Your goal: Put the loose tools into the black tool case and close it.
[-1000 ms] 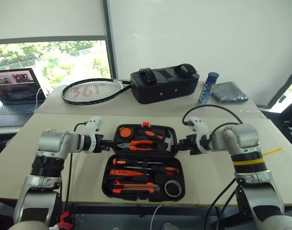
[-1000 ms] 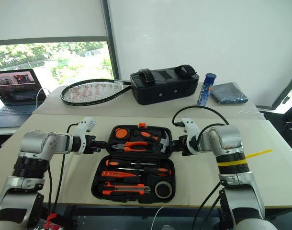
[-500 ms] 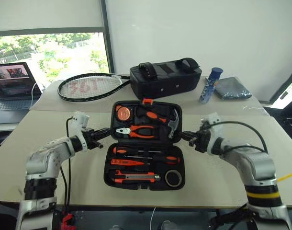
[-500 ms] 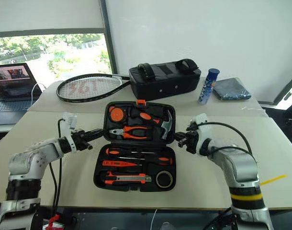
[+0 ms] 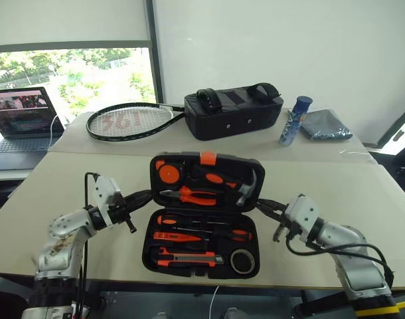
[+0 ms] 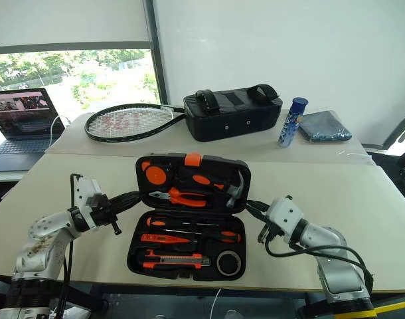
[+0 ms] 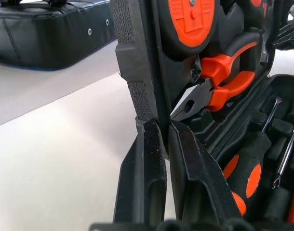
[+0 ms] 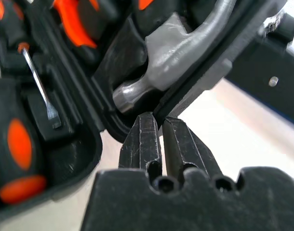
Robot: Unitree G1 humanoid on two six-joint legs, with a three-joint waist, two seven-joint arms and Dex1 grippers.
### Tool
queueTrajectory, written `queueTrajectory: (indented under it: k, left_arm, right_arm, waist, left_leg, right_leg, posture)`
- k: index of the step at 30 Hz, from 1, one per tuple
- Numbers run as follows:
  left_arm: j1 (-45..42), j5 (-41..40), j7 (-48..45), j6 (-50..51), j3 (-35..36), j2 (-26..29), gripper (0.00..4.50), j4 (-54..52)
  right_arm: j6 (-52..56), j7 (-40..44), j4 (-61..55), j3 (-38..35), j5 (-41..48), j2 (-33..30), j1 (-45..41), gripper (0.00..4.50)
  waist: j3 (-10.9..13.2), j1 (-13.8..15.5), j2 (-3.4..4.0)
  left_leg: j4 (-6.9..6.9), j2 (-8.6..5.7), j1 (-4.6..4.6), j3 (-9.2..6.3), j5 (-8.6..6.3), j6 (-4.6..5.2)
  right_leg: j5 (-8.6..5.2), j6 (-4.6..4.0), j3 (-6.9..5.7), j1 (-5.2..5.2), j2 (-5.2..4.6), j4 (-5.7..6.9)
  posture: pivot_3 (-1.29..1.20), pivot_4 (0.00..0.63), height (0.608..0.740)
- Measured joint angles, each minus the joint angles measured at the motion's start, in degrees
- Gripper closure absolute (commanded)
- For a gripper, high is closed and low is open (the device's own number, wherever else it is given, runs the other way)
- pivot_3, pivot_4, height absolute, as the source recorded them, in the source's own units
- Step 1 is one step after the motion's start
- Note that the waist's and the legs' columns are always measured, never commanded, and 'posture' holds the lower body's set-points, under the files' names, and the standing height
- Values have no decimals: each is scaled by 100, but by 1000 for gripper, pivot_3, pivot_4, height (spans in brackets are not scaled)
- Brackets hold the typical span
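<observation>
We see the black tool case [image 5: 202, 212] lying open near the front edge of the desk [image 5: 362, 193], its lid raised and tilted toward the camera, the small orange latch [image 5: 208, 158] at the lid's top edge. In the lower half lie the two long screwdrivers [image 5: 202, 232], the utility knife [image 5: 189, 256] and the grey tape roll [image 5: 242, 260], each seated in a moulded slot. The lid half carries the orange-handled pliers [image 5: 196, 195], the hammer [image 5: 245, 187] and an orange round item [image 5: 167, 174].

We note the left tool [image 7: 161, 144] with its fingers narrowed onto the lid's left edge; the textured rim sits between them in the left wrist view. The right tool [image 8: 159, 130] has its fingers narrowed close together at the lid's right edge, just beside the hammer head; we cannot tell whether the rim lies between them or merely touches their tips.

Both forearms reach in level from the case's two sides, each angled inward toward the lid, wrists just above the desk.

Behind the case, on a second desk, lie a racket [image 5: 131, 122], a bigger black padded bag [image 5: 234, 113], a blue bottle [image 5: 292, 121] standing upright and a folded dark cloth [image 5: 326, 125]. A laptop [image 5: 23, 121] stands open at far left. Nothing lies between the case and either tool.
</observation>
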Motion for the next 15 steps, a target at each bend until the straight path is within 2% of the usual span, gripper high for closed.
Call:
queueTrajectory:
  k: [2, 4, 6, 7, 11, 15]
  left_arm:
    - [148, 73, -123, -361, -53, 43, 4500, 21]
    - [350, 78, -279, -785, -69, 90, 4500, 28]
    - [493, 86, -403, -1099, -75, 132, 3706, 41]
    - [530, 106, -458, -1277, -82, 149, 3518, 83]
    - [651, 279, -644, -1988, -181, 203, 2125, 201]
    - [656, 447, -752, -2580, -331, 268, 680, 415]
  right_arm:
    - [-562, -184, 241, 18, -259, 3, 52, 4443]
    - [-1051, -298, 399, 14, -424, -1, 74, 3646]
    - [-1425, -308, 488, 62, -575, -86, 82, 3032]
    - [-1591, -299, 540, 105, -628, -136, 89, 2712]
    - [-2360, -289, 792, 211, -967, -394, 89, 1349]
    - [-3040, -402, 1048, 246, -1076, -583, 67, 53]
  waist:
    - [0, 1, 0]
    - [0, -2, 0]
    - [0, 1, 0]
    - [0, 5, 0]
    - [0, 7, 1]
    - [1, 2, 0]
  left_leg:
    - [0, 0, 0, 0, 0, 0]
    - [0, 1, 3, 1, 0, 0]
    - [0, 1, 8, 4, 0, 0]
    - [0, 1, 10, 3, 0, 0]
    - [0, 0, 38, 7, 0, 0]
    - [-3, 3, 90, 7, -3, 4]
  right_leg:
    - [0, 0, 1, -1, 0, 1]
    - [0, 0, 3, 0, 0, 3]
    - [0, 0, 6, 2, -1, 7]
    - [0, 0, 4, 5, 0, 7]
    - [-1, 0, 7, 31, 0, 6]
    - [-3, 0, 6, 86, 1, -6]
  posture:
    - [0, 150, 740]
    - [0, 150, 740]
    - [0, 150, 740]
    - [0, 150, 740]
    - [0, 150, 740]
    - [0, 150, 740]
